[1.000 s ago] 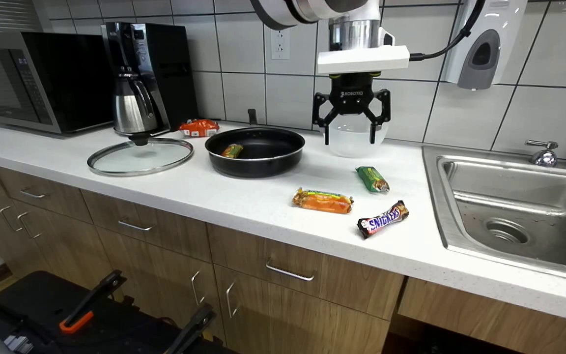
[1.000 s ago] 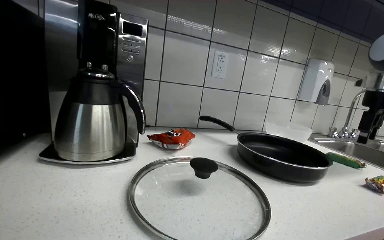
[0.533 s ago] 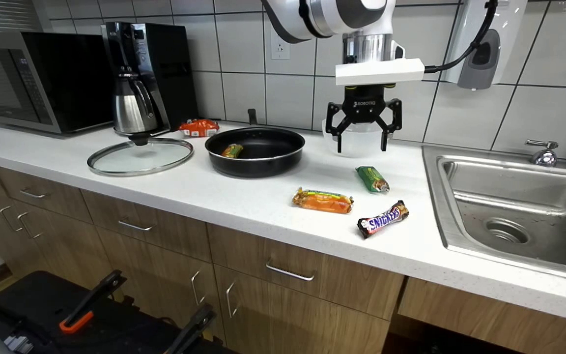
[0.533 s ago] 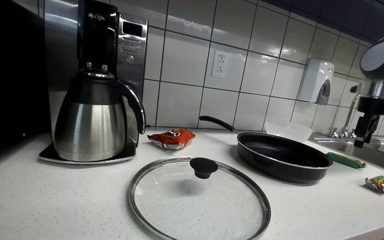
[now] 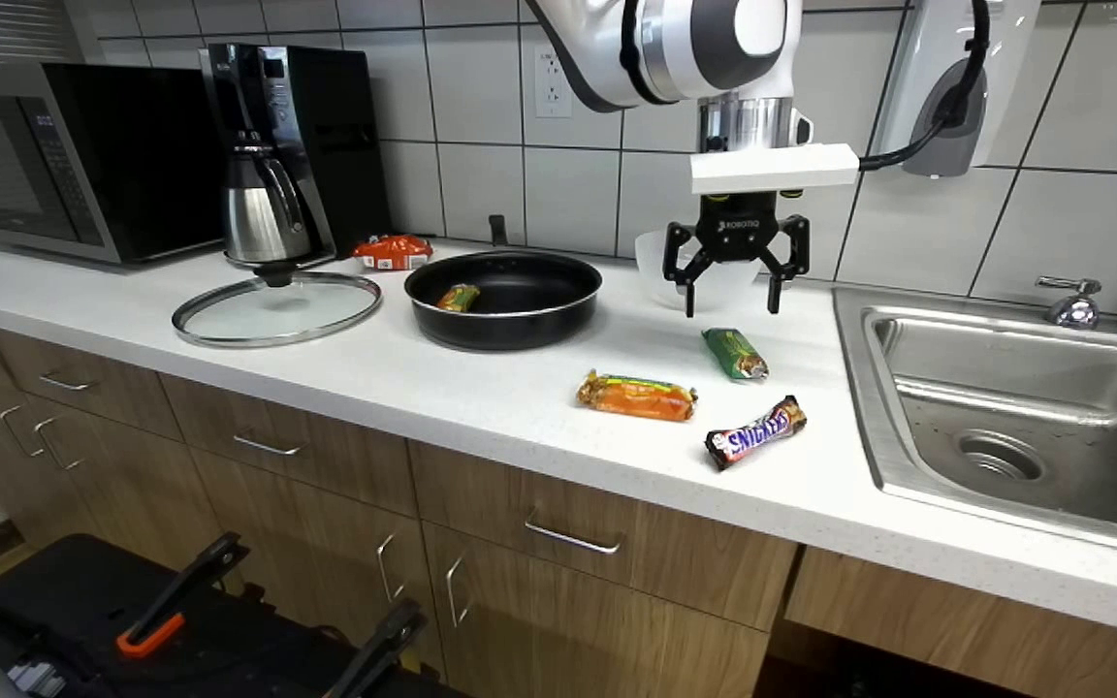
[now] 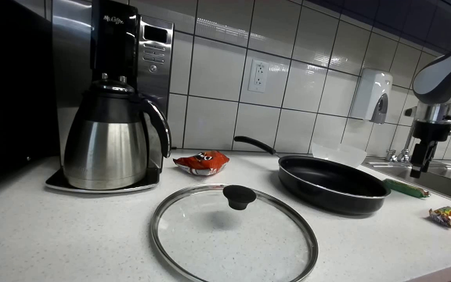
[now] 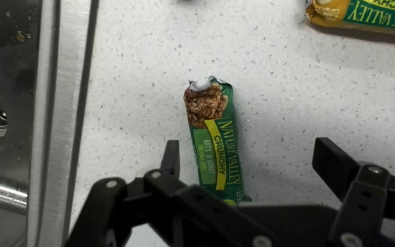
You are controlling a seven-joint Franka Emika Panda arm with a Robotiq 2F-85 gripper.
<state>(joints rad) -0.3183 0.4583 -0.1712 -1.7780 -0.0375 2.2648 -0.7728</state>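
Note:
My gripper [image 5: 731,304] is open and empty above the counter. It also shows in an exterior view [image 6: 418,170] and in the wrist view [image 7: 247,147]. Nearest below it lies a green granola bar [image 5: 735,354]. In the wrist view the green bar [image 7: 214,147] lies between the fingers' lines, closer to the left finger; its near end is hidden behind the gripper. An orange-wrapped bar [image 5: 638,397] and a Snickers bar [image 5: 757,432] lie nearer the counter's front. A white translucent bowl [image 5: 657,271] stands behind the gripper, partly hidden by it.
A black pan [image 5: 505,332] holds a small green-brown wrapper [image 5: 459,298]. A glass lid [image 5: 277,310], a red snack bag [image 5: 394,253], a coffee maker [image 5: 345,145] and a microwave [image 5: 132,155] stand farther left. A steel sink [image 5: 864,388] is at the right.
In an exterior view my gripper has moved right and down, closer to the green bar, and has stayed open. The bars, pan, lid and bowl have not moved.

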